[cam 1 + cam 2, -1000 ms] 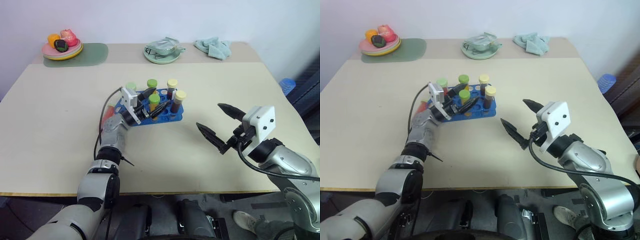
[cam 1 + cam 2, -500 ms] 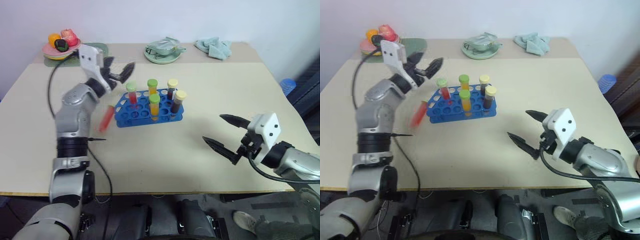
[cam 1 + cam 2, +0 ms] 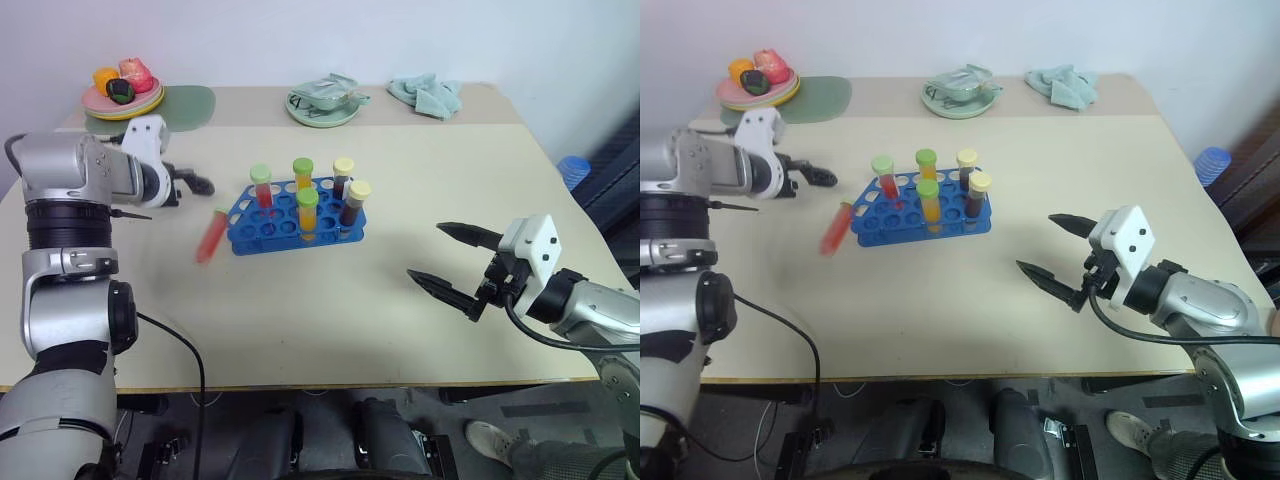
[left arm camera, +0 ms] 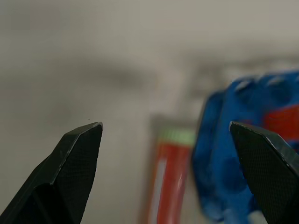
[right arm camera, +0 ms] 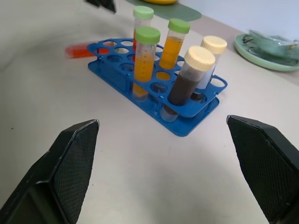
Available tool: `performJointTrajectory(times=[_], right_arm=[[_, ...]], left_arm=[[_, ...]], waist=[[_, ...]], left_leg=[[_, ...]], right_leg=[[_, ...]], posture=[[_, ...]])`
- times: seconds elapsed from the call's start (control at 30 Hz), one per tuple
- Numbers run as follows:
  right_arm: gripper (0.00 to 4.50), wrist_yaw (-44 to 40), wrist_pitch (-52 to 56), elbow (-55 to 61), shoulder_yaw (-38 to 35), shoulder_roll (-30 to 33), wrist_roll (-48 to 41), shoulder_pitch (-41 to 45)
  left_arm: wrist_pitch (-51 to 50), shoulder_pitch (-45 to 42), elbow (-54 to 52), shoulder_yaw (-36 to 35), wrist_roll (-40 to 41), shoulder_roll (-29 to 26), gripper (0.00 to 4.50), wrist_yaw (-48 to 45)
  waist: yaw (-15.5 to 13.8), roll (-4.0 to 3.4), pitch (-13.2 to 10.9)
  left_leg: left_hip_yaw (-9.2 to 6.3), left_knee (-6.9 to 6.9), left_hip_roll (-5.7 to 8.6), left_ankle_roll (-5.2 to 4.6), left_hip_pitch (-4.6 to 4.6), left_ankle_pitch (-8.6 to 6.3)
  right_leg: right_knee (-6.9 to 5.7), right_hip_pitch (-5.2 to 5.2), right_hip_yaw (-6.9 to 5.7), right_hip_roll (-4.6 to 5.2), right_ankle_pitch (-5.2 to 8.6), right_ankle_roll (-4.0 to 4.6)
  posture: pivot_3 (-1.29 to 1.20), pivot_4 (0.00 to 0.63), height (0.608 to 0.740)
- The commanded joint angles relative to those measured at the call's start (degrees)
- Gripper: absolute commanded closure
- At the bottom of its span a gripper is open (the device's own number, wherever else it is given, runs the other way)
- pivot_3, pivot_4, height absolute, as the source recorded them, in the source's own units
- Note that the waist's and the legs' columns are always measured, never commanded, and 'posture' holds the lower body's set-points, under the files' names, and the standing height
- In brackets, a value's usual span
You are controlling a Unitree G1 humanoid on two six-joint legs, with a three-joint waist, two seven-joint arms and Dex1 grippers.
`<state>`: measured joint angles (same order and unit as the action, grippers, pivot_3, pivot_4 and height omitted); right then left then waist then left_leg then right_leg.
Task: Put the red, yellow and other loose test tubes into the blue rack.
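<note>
Apparently loose, the red tube (image 3: 211, 237) lies just beside the blue rack (image 3: 290, 228); both the left gripper (image 3: 190, 184) and right gripper (image 3: 452, 263) gape empty, so it could roll away.

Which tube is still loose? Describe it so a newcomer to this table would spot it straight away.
Find the blue rack in the middle of the table. Just off its end nearest the left gripper lies a red tube with a green cap, flat on the tabletop. The other five tubes stand upright in the rack; this is the one lying down.
</note>
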<state>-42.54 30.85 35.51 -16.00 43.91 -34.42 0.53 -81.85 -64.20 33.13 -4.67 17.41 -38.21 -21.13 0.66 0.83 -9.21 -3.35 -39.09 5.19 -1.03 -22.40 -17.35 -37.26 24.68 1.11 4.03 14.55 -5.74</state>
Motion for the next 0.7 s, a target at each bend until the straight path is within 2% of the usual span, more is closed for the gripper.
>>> performJointTrajectory(times=[0.03,0.3,0.7], right_arm=[[0.0,0.31,-0.98,0.88,-0.38,-0.01,-0.13,1.11],[0.0,0.87,-1.08,1.11,-1.1,-0.23,-0.21,0.37],[0.0,3.35,0.27,4.24,-2.18,-0.12,-1.26,-1.5]], left_arm=[[-0.93,-3.65,4.06,4.96,-0.04,-2.31,0.06,-6.1],[4.38,-7.23,13.34,11.19,-3.42,-0.8,0.06,-12.15],[12.56,-13.16,29.72,11.15,-9.34,6.5,0.06,-11.38]], waist=[[-0.12,0.04,-0.02],[-0.4,0.05,-0.03],[-1.34,0.07,-0.04]], left_leg=[[0.0,-0.01,0.0,0.0,-0.01,0.0],[-0.01,-0.02,0.02,-0.01,-0.07,-0.01],[0.01,-0.04,0.03,-0.03,-0.09,-0.02]], right_leg=[[0.0,0.0,0.0,0.0,0.0,0.0],[0.04,0.01,0.0,0.05,0.0,0.0],[0.04,0.04,0.0,0.06,0.0,0.0]], posture=[[0.0,0.15,0.74],[0.0,0.15,0.74],[0.0,0.15,0.74]])
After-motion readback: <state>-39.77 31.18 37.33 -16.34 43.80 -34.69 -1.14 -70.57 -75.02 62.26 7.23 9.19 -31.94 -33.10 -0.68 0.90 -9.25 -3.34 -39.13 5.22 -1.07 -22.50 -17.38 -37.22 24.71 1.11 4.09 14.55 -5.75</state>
